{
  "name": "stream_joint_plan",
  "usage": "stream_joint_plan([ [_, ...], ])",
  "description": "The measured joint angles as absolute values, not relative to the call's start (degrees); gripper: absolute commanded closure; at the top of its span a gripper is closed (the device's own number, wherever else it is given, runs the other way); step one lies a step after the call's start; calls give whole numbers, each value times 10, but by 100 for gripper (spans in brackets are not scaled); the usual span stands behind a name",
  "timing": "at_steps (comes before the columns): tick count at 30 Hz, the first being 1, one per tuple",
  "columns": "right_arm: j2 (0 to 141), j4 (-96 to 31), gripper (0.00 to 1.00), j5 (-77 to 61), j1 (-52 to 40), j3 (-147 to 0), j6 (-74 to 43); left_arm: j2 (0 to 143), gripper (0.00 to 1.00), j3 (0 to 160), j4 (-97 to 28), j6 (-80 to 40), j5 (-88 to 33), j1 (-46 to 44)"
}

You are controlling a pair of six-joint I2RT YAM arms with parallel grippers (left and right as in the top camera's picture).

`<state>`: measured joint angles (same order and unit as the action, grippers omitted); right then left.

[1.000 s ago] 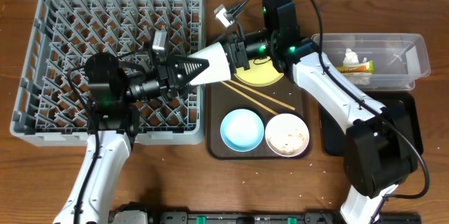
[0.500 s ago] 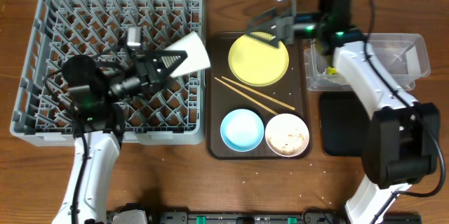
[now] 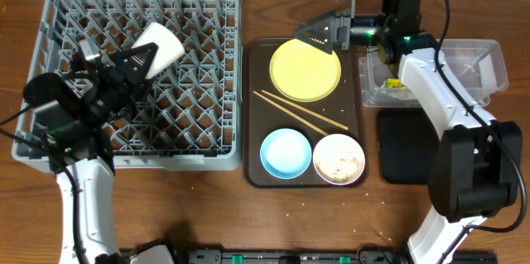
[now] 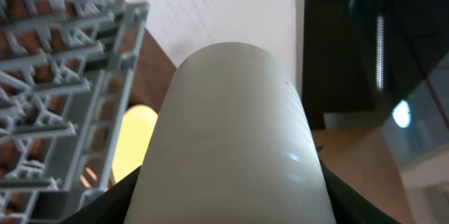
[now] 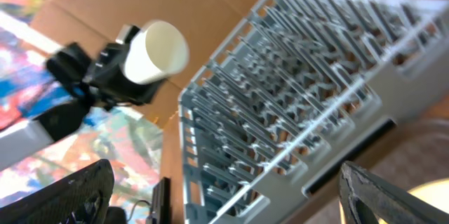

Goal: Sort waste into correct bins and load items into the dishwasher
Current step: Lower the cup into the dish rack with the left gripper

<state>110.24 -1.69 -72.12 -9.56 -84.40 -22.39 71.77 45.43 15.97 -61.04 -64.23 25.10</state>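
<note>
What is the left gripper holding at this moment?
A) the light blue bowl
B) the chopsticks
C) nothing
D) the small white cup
D: the left gripper is shut on the small white cup, which the overhead view shows over the grey dish rack, while the chopsticks and the light blue bowl lie on the brown tray.

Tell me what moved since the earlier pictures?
The left gripper, shut on the white cup, carried it left from the tray's edge to over the grey rack. The right gripper pulled back rightward, open. The plate, chopsticks, blue bowl and white bowl stayed put.
</note>
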Motion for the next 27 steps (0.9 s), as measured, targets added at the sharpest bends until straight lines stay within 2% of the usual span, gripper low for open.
stream_joint_plan([
  [2, 1102, -53, 1, -695, -100, -844, -209, 718, 80, 485, 102, -581, -626, 251],
  [6, 1102, -133, 1, -627, -111, -844, -168, 718, 80, 589, -143, -478, -569, 241],
  [8, 1102, -170, 1, -584, -117, -844, -143, 719, 80, 650, -275, -413, -513, 222],
  [13, 1102, -205, 1, -509, -129, -844, -116, 717, 80, 754, -467, -309, -365, 156],
  [20, 1102, -260, 1, -402, -134, -844, -100, 717, 80, 792, -611, -248, -165, 43],
  [27, 1068, -402, 1, -224, -145, -868, -70, 767, 80, 793, -645, -237, -59, -31],
])
